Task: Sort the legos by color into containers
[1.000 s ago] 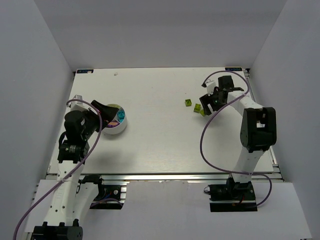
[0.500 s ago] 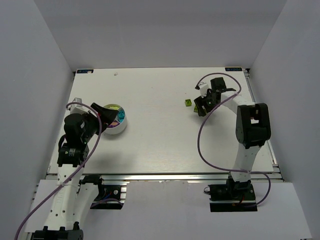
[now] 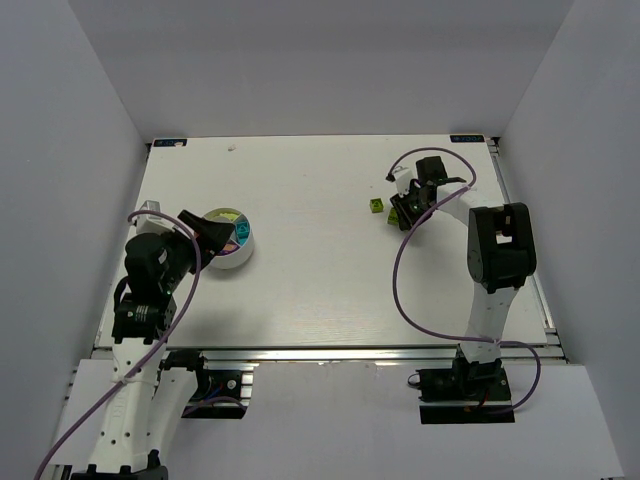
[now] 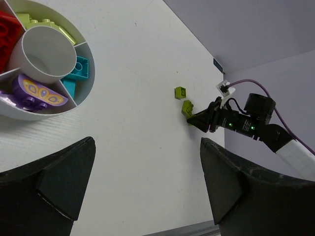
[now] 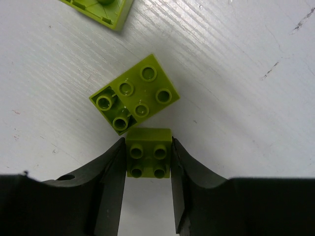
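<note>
Currently the right tool (image 5: 147,158) is pinching a small lime brick (image 5: 148,147) by two opposite sides, low on the white worktop (image 5: 236,98). The brick's far edge appears to be touching a larger lime brick (image 5: 134,98), so lifting straight up should avoid dragging that neighbour. Well apart, the divided white dish (image 3: 228,240) is sitting near the left tool (image 4: 147,172), which is hanging wide open and empty. The dish's lime compartment (image 4: 49,23) is the likely destination.

Three loose lime bricks (image 5: 148,153) and one round divided dish (image 4: 47,54).
</note>
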You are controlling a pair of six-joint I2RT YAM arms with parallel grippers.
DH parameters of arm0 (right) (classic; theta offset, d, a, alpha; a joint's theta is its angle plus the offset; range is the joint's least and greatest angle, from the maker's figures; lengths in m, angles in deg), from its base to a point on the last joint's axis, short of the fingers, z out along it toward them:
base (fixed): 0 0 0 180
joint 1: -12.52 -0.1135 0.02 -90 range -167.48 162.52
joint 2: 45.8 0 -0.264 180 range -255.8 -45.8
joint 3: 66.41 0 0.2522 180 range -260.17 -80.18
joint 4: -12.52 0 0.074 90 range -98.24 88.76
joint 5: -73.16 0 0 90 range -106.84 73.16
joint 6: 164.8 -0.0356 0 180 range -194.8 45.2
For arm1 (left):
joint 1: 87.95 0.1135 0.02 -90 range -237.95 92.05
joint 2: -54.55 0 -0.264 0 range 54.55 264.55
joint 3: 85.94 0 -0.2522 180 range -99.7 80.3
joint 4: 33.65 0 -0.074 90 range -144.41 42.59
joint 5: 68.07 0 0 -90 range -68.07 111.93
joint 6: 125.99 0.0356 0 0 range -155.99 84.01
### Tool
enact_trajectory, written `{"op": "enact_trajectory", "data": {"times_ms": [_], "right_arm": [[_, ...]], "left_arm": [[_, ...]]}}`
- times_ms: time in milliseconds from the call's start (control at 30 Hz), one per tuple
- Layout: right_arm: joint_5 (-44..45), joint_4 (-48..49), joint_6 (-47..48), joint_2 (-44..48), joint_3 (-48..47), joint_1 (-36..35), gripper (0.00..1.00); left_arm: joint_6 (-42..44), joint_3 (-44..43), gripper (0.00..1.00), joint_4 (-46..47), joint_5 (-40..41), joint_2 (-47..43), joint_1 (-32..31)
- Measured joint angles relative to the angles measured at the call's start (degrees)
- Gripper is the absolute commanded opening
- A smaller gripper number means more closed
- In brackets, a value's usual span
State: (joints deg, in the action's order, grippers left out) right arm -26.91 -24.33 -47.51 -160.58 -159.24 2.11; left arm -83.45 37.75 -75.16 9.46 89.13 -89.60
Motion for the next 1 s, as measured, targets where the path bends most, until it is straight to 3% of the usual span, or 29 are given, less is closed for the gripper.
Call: {"op": "enact_trajectory", "data": {"times_ms": [400, 733, 1000], "right_arm": [[-2.1, -2.38, 2.6, 4.72, 1.99, 0.0, 0.03], [-18.93, -9.07, 13.75, 18.62, 2.14, -2.19, 0.0], [-28.04, -11.82, 20.35, 19.78, -0.7, -15.74, 0.0]], "left_arm": [[0.0, 0.0, 0.95, -1.42, 1.09, -1.36, 0.0], [0.46, -0.02, 0.96, -3.63, 2.6, -4.07, 0.0], [1.6, -1.92, 0.96, -7.13, 4.57, -4.09, 0.0]]}}
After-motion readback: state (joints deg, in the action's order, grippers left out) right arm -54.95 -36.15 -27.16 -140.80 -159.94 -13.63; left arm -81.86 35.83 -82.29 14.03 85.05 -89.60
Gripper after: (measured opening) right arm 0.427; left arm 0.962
